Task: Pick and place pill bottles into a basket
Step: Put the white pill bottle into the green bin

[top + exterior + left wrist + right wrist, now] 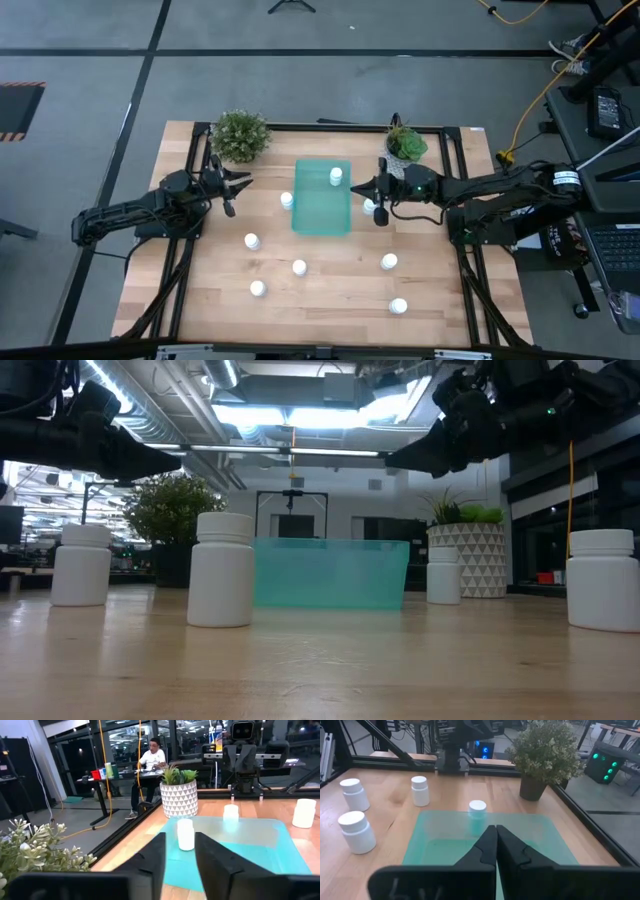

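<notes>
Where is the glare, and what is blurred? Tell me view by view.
Low view: the ceiling lights blow out, leaving the arms as dark shapes. Left wrist view: the left gripper is blurred up close, and the nearby plant is soft. High view: even light, no glare on the table.

You see white pill bottles (299,267), a see-through teal basket (321,224), a light wooden worktop (330,300) and a white triangle-patterned pot (179,799).

Overhead, table-level and two facing wrist cameras all share the basket (322,198) mid-table.
</notes>
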### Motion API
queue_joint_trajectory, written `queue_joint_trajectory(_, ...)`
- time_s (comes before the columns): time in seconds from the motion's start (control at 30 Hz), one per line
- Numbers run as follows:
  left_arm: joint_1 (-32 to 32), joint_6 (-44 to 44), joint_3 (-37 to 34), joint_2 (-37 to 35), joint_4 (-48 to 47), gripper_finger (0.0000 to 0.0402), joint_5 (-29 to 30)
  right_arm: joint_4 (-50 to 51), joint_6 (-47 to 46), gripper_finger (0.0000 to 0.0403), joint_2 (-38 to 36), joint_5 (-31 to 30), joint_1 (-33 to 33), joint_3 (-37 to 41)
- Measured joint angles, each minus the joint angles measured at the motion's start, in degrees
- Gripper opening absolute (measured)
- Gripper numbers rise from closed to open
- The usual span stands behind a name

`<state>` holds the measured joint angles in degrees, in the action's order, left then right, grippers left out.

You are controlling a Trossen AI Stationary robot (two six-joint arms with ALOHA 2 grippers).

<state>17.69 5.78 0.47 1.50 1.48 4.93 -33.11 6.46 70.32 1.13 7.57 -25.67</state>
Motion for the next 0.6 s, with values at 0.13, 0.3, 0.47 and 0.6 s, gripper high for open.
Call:
queue_joint_trajectory(0.13, 0.00, -1.24, 0.00, 0.00, 0.00, 0.0160, 0.07, 0.00, -0.13, 0.0005, 0.00, 0.00, 0.00, 0.00)
queue_joint_trajectory(0.3, 0.00, -3.11, 0.00, 0.00, 0.00, 0.0207, 0.55, -0.30, -0.15, 0.0002, 0.00, 0.00, 0.00, 0.00)
queue_joint_trajectory(0.47, 0.01, -0.71, 0.00, 0.00, 0.01, 0.0217, 0.14, -0.52, -0.17, 0.0004, 0.00, 0.00, 0.02, 0.00)
queue_joint_trajectory(0.6, 0.02, -0.72, 0.00, 0.00, 0.00, 0.0215, -0.83, -0.52, -0.17, 0.0003, 0.00, 0.00, 0.01, 0.00)
